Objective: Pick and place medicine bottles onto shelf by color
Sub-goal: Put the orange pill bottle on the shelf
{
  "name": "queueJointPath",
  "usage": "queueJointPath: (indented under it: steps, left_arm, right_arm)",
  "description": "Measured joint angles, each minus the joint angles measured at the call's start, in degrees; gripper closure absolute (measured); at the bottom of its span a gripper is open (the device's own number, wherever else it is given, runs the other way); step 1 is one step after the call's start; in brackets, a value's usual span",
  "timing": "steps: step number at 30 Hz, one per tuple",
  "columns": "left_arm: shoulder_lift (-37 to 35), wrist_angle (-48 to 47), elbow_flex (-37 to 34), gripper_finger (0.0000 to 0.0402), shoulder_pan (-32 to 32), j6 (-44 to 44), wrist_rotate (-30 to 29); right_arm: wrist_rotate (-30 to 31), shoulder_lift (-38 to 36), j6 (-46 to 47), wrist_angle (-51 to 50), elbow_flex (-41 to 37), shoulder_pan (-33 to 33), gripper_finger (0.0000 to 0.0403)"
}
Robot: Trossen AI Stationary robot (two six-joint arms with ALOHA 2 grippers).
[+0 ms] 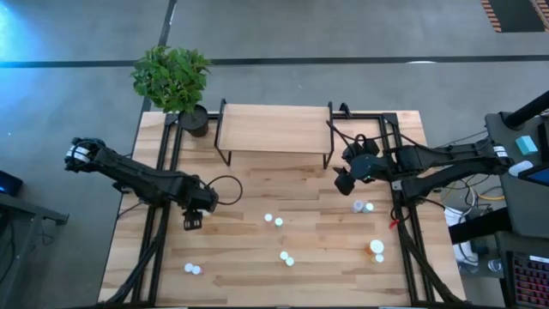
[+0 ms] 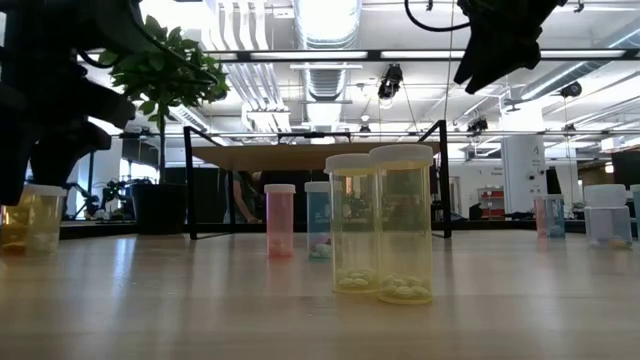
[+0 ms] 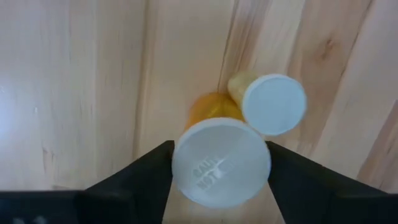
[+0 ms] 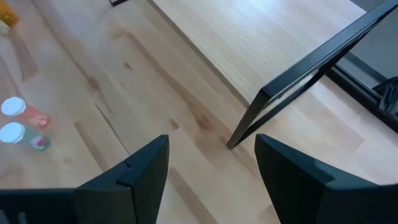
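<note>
An orange medicine bottle [image 3: 208, 109] with a white cap stands on the table. A yellow bottle [image 3: 273, 104] stands right against it. My left gripper [image 3: 217, 149] points straight down over them at the table's left [image 1: 192, 221] and partly hides them in the high view. In the low view the orange bottle [image 2: 12, 225] and the yellow bottle [image 2: 45, 215] stand under its dark shape. My right gripper [image 1: 343, 180] hangs open and slanting down, with nothing in it, above the table near the shelf's right legs. The light-wood shelf [image 1: 274, 129] stands at the far middle. My left gripper has the orange bottle's white cap [image 3: 221, 163] between its two fingers, one finger [image 3: 155, 165] on each opposite side of the rim. The fingers come from above, pointing down. The bottle stands upright on the table, with the yellow bottle touching its far side.
A potted plant [image 1: 171, 77] stands at the far left corner. Other bottles stand in pairs: pink and blue [image 1: 273, 220] in the middle, yellow [image 1: 286, 257] nearer, two [image 1: 192, 269] near left, two [image 1: 363, 206] and an orange one [image 1: 376, 247] with a smaller one beside it at the right.
</note>
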Motion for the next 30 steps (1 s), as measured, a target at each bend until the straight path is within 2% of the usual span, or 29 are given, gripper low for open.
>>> queueJointPath:
  steps: [6,14,24,30]
  left_arm:
    - [0.0,0.0,-0.1,0.0211,0.1,-2.8,0.0]
    - [-0.1,-2.1,4.0,0.0195,0.4,-4.6,0.1]
    - [0.2,-7.0,18.9,0.0204,2.6,-4.8,-0.5]
    - [4.8,-14.0,31.3,0.0205,8.9,-6.1,-4.1]
  right_arm:
    - [0.0,-0.3,-0.2,-0.2,0.0,0.0,0.0174]
    - [-0.1,-0.7,0.3,-2.1,0.0,0.0,0.0184]
    - [0.0,-1.6,0.4,-3.1,0.0,0.0,0.0208]
    - [0.0,-2.2,0.0,-2.5,0.0,0.0,0.0215]
